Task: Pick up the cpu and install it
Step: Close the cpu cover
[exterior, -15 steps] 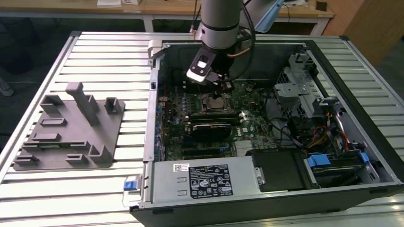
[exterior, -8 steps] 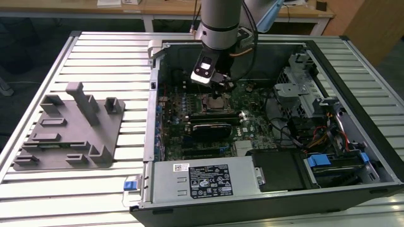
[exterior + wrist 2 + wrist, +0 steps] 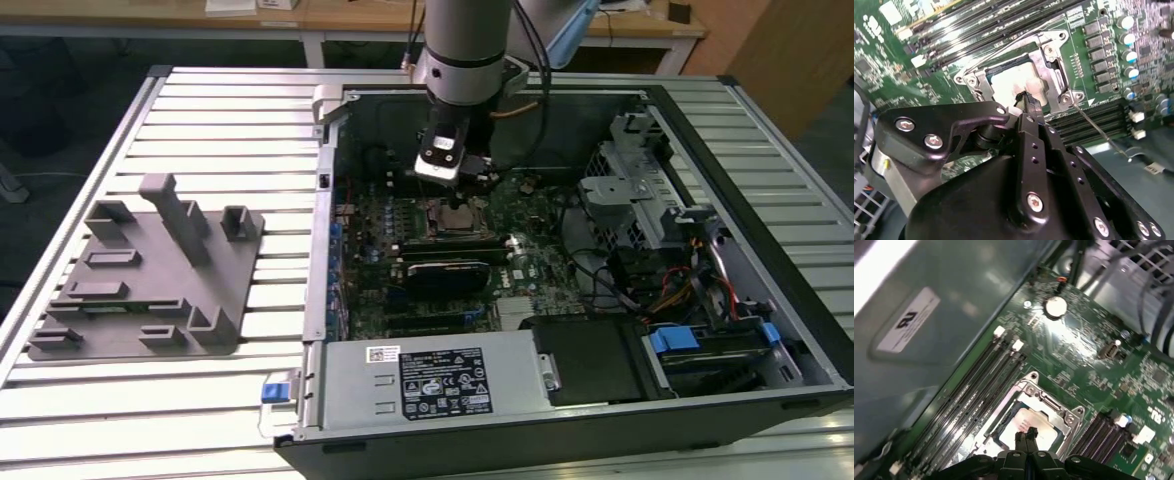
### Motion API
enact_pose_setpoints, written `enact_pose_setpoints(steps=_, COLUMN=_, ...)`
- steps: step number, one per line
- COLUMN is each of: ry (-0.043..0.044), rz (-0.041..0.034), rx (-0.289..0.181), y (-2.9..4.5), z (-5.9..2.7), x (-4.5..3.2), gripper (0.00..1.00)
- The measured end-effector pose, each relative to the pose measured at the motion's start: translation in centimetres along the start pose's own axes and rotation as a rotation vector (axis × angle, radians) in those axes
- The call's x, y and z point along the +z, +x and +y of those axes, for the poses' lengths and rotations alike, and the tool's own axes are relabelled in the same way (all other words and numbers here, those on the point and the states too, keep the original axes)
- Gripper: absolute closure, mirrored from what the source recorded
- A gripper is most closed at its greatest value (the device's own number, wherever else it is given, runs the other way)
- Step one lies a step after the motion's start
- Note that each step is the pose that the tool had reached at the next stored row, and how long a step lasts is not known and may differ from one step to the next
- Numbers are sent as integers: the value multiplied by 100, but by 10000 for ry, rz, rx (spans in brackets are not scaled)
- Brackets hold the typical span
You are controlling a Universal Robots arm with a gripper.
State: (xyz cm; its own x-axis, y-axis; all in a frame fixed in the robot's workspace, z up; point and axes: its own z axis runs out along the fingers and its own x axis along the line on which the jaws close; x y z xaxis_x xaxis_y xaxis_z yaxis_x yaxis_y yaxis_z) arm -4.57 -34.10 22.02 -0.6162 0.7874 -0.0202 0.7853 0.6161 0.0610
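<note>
Squarely inside the socket [image 3: 1053, 404], the cpu [image 3: 1035, 420] shines pale silver.

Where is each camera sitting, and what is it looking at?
Exterior view: off the arm, looking down into the computer case; the arm and gripper show.
First wrist view: on the arm, looking past the shut gripper at the cpu in its socket.
Second wrist view: on the arm, looking over the gripper's black body at the cpu.
Shared: both wrist views show gripper and cpu.
</note>
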Motion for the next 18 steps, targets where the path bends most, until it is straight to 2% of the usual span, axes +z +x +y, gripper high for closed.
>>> enact_pose_setpoints(steps=18, ry=-62, rz=196, rx=-3275, y=0, z=-1, x=10, gripper=89)
